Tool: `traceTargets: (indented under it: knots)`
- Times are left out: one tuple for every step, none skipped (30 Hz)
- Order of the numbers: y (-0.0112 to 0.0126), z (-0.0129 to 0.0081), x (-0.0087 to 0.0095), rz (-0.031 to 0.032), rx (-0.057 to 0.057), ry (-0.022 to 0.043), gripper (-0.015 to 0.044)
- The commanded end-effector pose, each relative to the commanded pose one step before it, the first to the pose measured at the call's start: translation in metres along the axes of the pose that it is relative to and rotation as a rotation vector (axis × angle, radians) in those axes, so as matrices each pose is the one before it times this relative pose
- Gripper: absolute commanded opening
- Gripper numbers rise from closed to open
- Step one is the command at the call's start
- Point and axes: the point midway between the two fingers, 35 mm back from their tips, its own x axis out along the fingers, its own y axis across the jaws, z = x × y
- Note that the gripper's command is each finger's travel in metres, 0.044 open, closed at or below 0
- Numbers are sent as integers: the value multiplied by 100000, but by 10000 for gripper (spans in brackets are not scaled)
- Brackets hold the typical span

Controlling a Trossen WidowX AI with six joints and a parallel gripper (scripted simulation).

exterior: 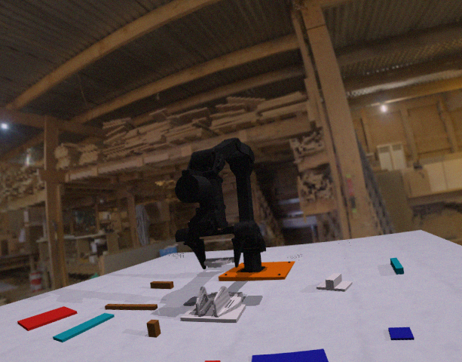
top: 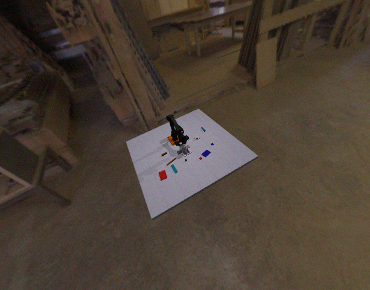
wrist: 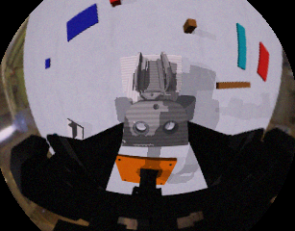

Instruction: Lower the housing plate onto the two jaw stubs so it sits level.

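Gripper (top: 182,145) (exterior: 220,267) (wrist: 154,125) wide open but loaded, fingers clamped on opposite sides of housing plate (top: 182,150) (exterior: 219,262) (wrist: 156,137), grey, two round holes. Landmark: white jaw base (top: 189,154) (exterior: 227,317) (wrist: 128,64), flat on table (top: 166,194) (exterior: 363,308) (wrist: 99,91), two jaws upright on it. Housing plate hangs above the tabletop, on the arm-mount side of jaw base, not seated. Orange mount (top: 170,139) (exterior: 279,268) (wrist: 123,166) behind jaw base; small brown block (top: 186,160) (exterior: 154,328) (wrist: 189,26) near it, apart.

jaws (exterior: 215,302) (wrist: 154,77) on base (exterior: 209,317) (wrist: 128,64), housing plate (exterior: 219,262) (wrist: 156,135) between hand's fingers (exterior: 199,253)
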Motion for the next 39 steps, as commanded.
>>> traceTargets:
  knots:
    - [3, -24, -33, -163, 293, -215, 351]
    - [0, 0, 0, 0, 0, 0, 351]
    - [0, 0, 0, 0, 0, 0, 351]
    - [0, 0, 0, 0, 0, 0, 351]
    - [0, 0, 0, 0, 0, 0, 351]
    - [0, 0, 0, 0, 0, 0, 351]
    - [0, 3, 27, 0, 0, 0, 351]
    - [-1, 10, 81, 0, 0, -1, 351]
    - [-1, 16, 136, 0, 0, -1, 351]
    - [-2, 18, 165, 0, 0, -1, 351]
    - [-2, 17, 165, 0, 0, -1, 351]
    - [-1, 16, 165, 0, 0, -1, 351]
    - [-1, 15, 164, 0, 0, -1, 351]
    - [-1, 14, 164, 0, 0, -1, 351]
    - [-1, 13, 164, 0, 0, -1, 351]
    - [-1, 12, 164, 0, 0, -1, 351]
    - [-1, 11, 164, 0, 0, -1, 351]
    - [-1, 9, 164, 0, 0, 0, 351]
    - [-1, 8, 164, 0, 0, 0, 351]
    - [-1, 7, 164, 0, 0, 0, 351]
    - [-1, 6, 163, 0, 0, 0, 351]
    - [0, 5, 163, 0, 0, 0, 351]
    - [0, 4, 163, 0, 0, 0, 351]
    - [0, 3, 163, 0, 0, 0, 351]
    - [0, 2, 163, 0, 0, 0, 351]
    - [0, 1, 162, 0, 0, 0, 351]
    - [0, -1, 162, 0, 0, 0, 351]
    - [0, -2, 162, 0, 0, 1, 351]
    - [0, -3, 162, 0, 0, 1, 351]
    - [0, -4, 162, 1, 0, 1, 351]
    - [1, -5, 161, 1, 0, 1, 351]
    - [1, -6, 161, 1, 0, 1, 351]
    - [1, -7, 161, 1, 0, 1, 351]
    - [1, -8, 161, 1, 0, 1, 351]
    - [1, -9, 160, 1, 0, 1, 351]
    - [1, -10, 160, 1, 0, 1, 351]
    - [1, -12, 160, 1, 0, 1, 351]
    - [1, -13, 160, 1, 0, 2, 351]
    - [1, -14, 160, 1, 0, 2, 351]
